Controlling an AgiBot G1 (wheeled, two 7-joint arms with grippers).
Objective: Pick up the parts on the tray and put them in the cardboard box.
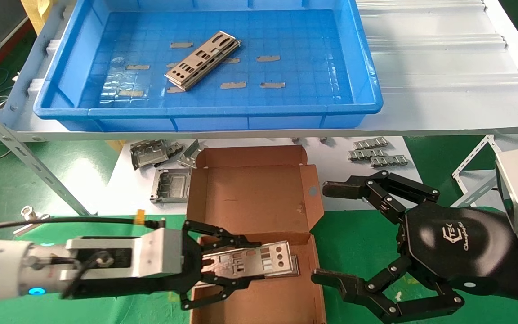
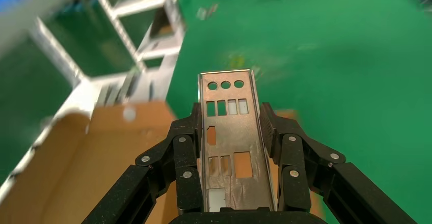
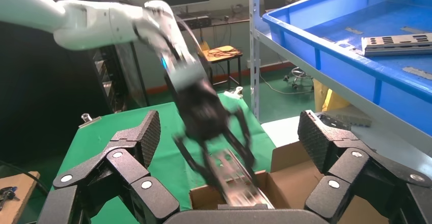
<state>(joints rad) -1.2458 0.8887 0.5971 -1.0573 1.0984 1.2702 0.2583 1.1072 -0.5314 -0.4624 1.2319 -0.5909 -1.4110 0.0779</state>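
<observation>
My left gripper [image 1: 241, 265] is shut on a silver punched plate [image 1: 259, 260], gripping its long edges and holding it over the near end of the open cardboard box [image 1: 250, 193]. The left wrist view shows the plate [image 2: 229, 132] between the fingers [image 2: 186, 142], above the box [image 2: 76, 173]. A second plate [image 1: 203, 60] lies at an angle in the blue tray [image 1: 205, 114]. My right gripper [image 1: 324, 231] is open and empty just right of the box. The right wrist view shows the left gripper [image 3: 209, 117], its plate [image 3: 237, 175] and the tray [image 3: 326, 51].
Grey bracket frames [image 1: 169, 184] lie left of the box's lid under the shelf. Ridged metal strips [image 1: 376, 153] lie behind my right gripper. A white corrugated sheet [image 1: 443, 67] carries the tray. A slanted metal shelf strut [image 1: 38, 166] stands at the left.
</observation>
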